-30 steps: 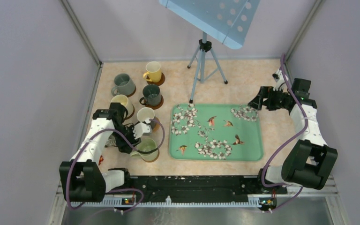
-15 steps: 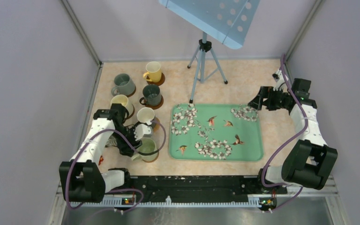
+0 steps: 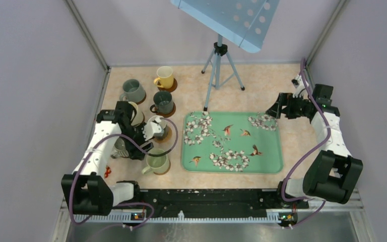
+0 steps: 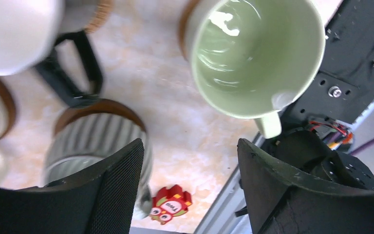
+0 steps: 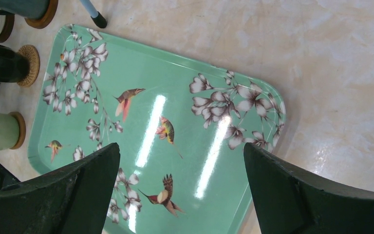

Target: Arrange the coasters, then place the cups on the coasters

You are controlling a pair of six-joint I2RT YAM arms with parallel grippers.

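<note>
- While its jaws stood wide with nothing between them, the left gripper hovered above the surface.
- Pale green mug sat on its coaster at 1 o'clock, ribbed grey mug at 9 o'clock.
- Right gripper, wide too, hung over the green tray.
</note>
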